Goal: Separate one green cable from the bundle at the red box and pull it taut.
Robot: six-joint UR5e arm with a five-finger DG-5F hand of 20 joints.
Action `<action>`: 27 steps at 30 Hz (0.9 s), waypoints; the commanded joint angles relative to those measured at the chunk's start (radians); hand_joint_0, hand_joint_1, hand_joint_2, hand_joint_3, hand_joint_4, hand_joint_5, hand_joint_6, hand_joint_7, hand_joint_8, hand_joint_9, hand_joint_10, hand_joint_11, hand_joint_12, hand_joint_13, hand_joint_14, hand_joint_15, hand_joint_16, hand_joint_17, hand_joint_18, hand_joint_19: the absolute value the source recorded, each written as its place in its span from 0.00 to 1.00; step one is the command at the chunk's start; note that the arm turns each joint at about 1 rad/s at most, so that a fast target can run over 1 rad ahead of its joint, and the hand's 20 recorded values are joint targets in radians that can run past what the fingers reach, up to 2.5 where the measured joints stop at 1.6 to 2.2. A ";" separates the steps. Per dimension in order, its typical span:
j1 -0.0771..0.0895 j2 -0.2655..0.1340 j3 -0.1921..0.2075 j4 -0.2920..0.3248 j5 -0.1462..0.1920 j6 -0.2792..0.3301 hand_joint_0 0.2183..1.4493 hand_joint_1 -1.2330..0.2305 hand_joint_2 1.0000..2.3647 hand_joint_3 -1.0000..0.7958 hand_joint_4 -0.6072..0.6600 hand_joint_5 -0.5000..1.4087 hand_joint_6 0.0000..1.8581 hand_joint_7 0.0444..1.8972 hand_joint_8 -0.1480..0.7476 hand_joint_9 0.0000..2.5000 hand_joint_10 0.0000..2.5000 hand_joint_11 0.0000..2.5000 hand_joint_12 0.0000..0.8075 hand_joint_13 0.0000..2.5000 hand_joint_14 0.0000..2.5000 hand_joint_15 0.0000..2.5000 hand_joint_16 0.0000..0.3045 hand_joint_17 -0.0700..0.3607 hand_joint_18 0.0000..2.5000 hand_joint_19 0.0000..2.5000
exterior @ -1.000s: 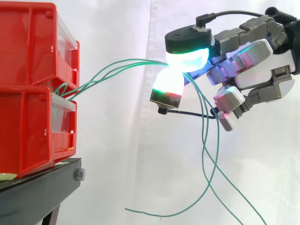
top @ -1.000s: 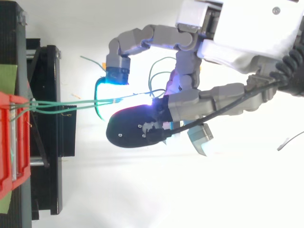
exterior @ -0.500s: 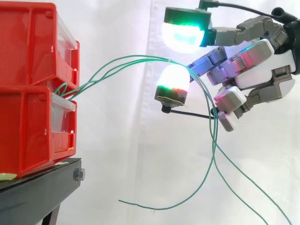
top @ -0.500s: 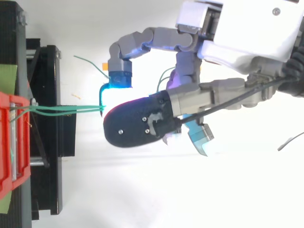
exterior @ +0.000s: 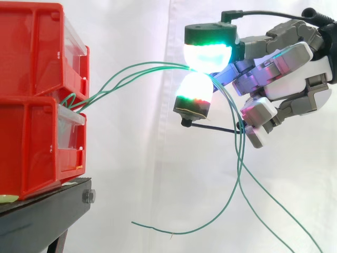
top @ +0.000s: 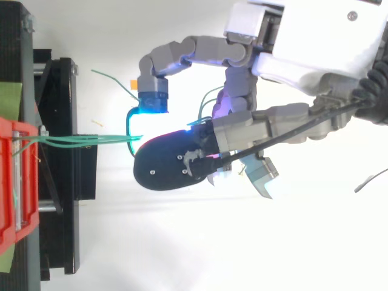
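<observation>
Two red bins (exterior: 37, 100) are stacked at the left on a black stand (exterior: 47, 211). Three thin green cables (exterior: 137, 71) leave the gap between the bins, arc up to the right and run close together into my hand (exterior: 295, 79). Two glowing fingertips (exterior: 208, 52) meet around them there, one pad above and one below, so the bundle is pinched and no single cable stands apart. Past the pinch the cables hang slack, with loose ends curling low (exterior: 174, 231). In the top view the cables (top: 85, 139) run level from the bin (top: 12, 182) under a dark fingertip (top: 170, 163).
A white curtain hangs behind everything. The stand's edge (top: 60, 151) lies between the bins and the hand. The other fingers curl free beside the cables. Open air lies below and right of the hand.
One second ago the pads pinched the cables. Half a second ago the upper pad had lifted off. Now it is back down on the bundle, and the loose ends have swung slightly.
</observation>
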 commanded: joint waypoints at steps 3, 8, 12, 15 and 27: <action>-0.001 0.000 0.000 0.000 0.000 -0.003 0.42 0.38 0.01 0.42 0.54 0.34 0.27 0.69 0.38 0.80 0.01 0.20 0.46 0.57 0.01 0.22 0.18 0.44 0.45 0.22; -0.001 0.000 0.000 0.000 0.000 -0.003 0.40 0.37 0.01 0.47 0.51 0.34 0.27 0.69 0.40 0.79 0.01 0.20 0.46 0.57 0.01 0.22 0.18 0.46 0.46 0.20; -0.001 0.000 0.000 0.000 0.000 -0.003 0.39 0.34 0.01 0.47 0.50 0.34 0.27 0.70 0.42 0.79 0.01 0.19 0.47 0.57 0.01 0.22 0.20 0.47 0.46 0.19; -0.001 0.000 0.000 0.000 0.000 -0.003 0.38 0.32 0.01 0.48 0.51 0.34 0.27 0.70 0.42 0.79 0.01 0.18 0.48 0.58 0.01 0.22 0.21 0.49 0.46 0.18; -0.002 0.000 0.000 0.000 0.000 -0.047 0.36 0.32 0.01 0.39 0.55 0.34 0.27 0.70 0.40 0.79 0.01 0.19 0.46 0.57 0.01 0.22 0.20 0.47 0.45 0.19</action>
